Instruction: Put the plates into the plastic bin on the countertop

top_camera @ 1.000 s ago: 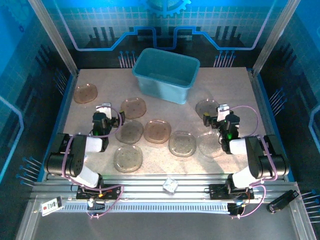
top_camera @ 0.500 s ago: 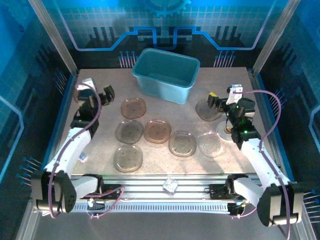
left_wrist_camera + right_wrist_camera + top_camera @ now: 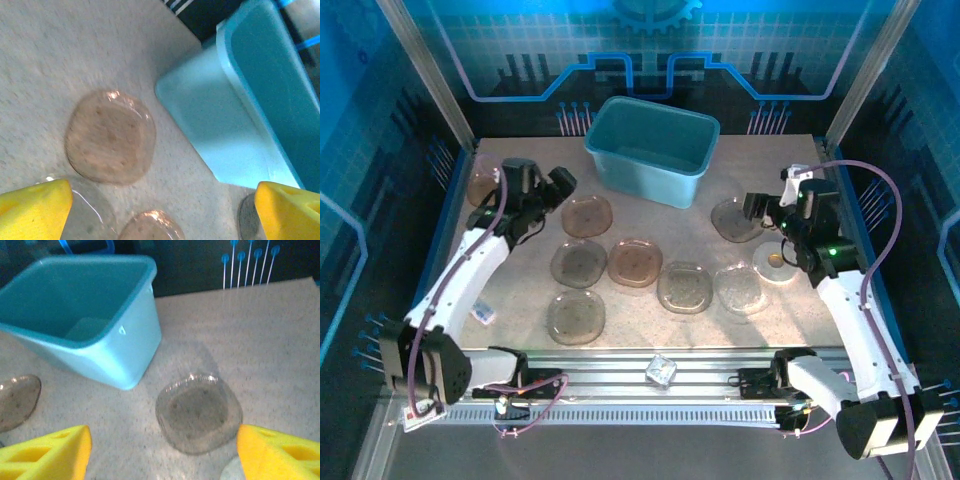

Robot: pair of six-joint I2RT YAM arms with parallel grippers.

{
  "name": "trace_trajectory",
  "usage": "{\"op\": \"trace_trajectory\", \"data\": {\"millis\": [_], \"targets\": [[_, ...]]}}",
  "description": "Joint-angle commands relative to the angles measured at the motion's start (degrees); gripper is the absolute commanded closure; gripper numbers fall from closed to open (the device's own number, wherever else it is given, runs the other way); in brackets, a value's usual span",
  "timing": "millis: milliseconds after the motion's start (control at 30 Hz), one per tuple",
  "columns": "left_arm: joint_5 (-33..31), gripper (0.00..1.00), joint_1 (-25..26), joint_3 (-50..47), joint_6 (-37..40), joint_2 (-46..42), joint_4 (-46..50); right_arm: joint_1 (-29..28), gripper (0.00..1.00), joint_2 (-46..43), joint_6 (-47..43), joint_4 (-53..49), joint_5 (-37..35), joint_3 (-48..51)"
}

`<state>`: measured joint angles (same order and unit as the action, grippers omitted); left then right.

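Plates [image 3: 635, 262] lie flat and scattered on the desk [image 3: 520, 290], all on the near side of the plastic bin [image 3: 650, 150]. Closer to the bin, the left end effector [image 3: 556, 188] hovers off its left corner and the right end effector [image 3: 753, 207] off its right, over one plate. Both are spread wide, gripping nothing. The bin itself stands upright at the far edge.

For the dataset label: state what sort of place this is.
Probably a staged robot test cell, not a real kitchen. It has a speckled countertop framed by metal rails, blue circuit-pattern backdrop panels around it, and a left arm and right arm bolted at its near edge.
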<state>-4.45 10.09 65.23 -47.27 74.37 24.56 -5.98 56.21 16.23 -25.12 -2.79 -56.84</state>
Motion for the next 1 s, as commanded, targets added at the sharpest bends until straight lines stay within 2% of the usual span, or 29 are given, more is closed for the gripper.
{"op": "trace_trajectory", "data": {"millis": [0,233,467,767,967], "targets": [[-0.13,0.05,3.60,5.93,-6.34,4.55,2.24,-0.80,0.23,-0.36,1.94,-5.11,1.19,0.48],[-0.31,0.05,8.21,15.44,-13.93,17.91,2.72,-1.15,0.25,2.04,1.82,-3.86,4.81,1.18],[-3.25,0.05,12.41,28.02,-13.75,29.14,3.65,-1.49,0.26,4.82,1.44,-1.94,8.28,1.47],[-4.66,0.05,14.78,44.01,-14.19,43.23,9.45,-1.71,0.27,8.12,-0.13,-2.29,11.22,-0.10],[-4.75,0.12,15.57,51.43,-13.88,49.37,11.98,-1.71,0.28,8.68,-1.13,-2.98,11.84,-0.98]]}}
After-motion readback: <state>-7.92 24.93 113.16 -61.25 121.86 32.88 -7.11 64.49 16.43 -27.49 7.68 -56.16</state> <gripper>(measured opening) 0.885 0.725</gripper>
